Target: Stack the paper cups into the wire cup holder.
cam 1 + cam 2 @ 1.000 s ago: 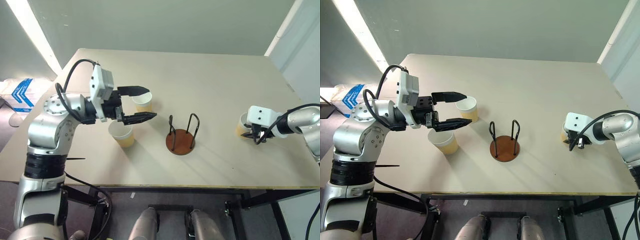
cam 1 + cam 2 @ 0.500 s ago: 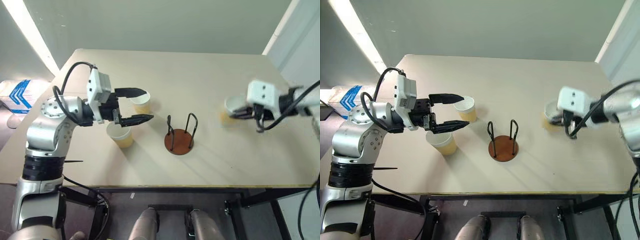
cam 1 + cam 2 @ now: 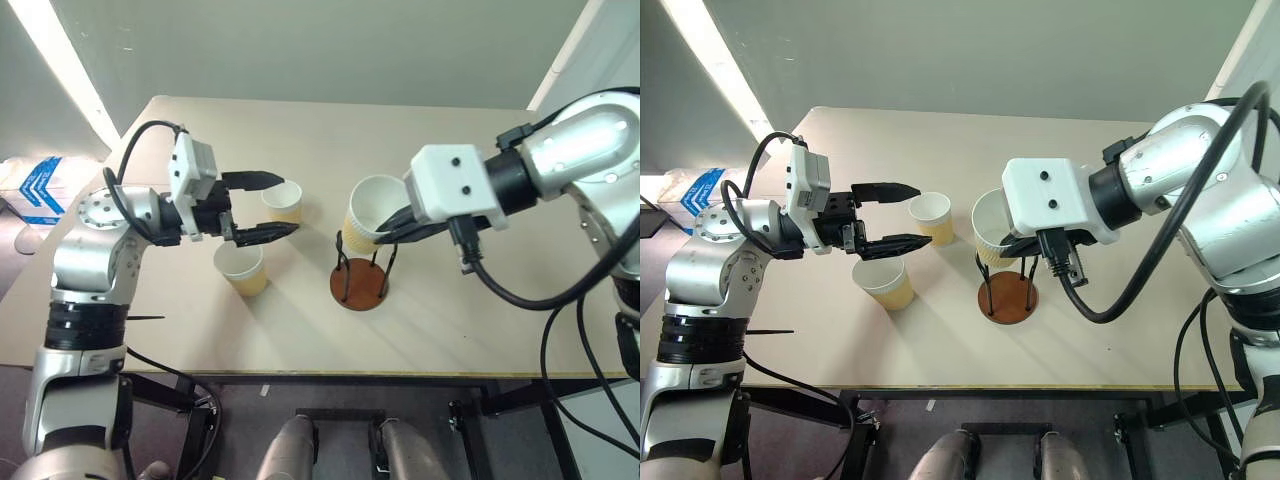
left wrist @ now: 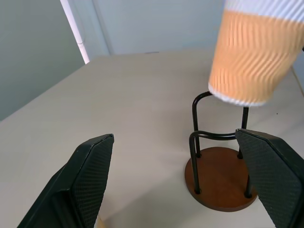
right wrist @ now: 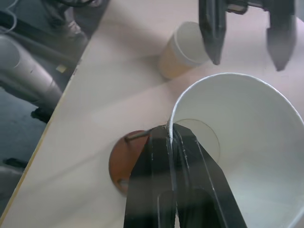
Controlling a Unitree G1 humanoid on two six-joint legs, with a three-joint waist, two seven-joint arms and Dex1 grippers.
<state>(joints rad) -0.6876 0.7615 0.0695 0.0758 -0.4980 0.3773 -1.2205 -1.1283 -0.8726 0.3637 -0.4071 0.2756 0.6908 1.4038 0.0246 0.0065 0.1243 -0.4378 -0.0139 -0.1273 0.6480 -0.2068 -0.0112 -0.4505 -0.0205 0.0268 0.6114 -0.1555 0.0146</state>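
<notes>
My right gripper is shut on the rim of one paper cup, holding it tilted in the air just above the wire cup holder. The holder is a brown disc with two black wire loops, standing mid-table. Two more paper cups stand upright to its left, one further back and one nearer the front. My left gripper hovers open and level above those two cups, pointing toward the holder. In the left wrist view the held cup hangs over the holder.
The beige table has bare surface to the right of the holder and behind it. Its front edge runs close below the holder. A blue and white package lies on the floor off the table's left side.
My right gripper has lifted its cup off the table's right side and carried it left and up to above the holder. The left gripper has stayed in place, open.
</notes>
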